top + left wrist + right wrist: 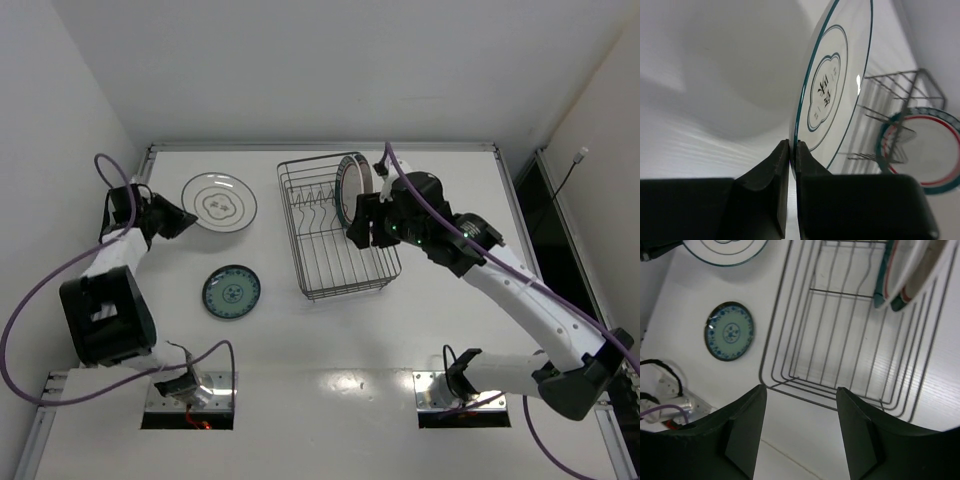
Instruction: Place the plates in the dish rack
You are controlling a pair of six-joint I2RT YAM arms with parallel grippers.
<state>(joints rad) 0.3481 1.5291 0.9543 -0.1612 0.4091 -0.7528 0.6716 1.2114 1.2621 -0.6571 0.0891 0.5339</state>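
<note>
At far left | left gripper (792,146) clamps white plate (842,55) rim | centre characters (824,92) unreadable | right gripper (800,392) spread above dish rack (840,292)

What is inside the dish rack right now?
Rimmed white plates stand upright at the far end of the dish rack, apparently two; overlap hides the exact count. The other slots are bare.

The held plate (219,201) is white with teal rings, perhaps dark lettering; small plate (231,292) teal-patterned; racked plates (352,185) white, green-and-red rims; rack (330,270) grey.
</note>
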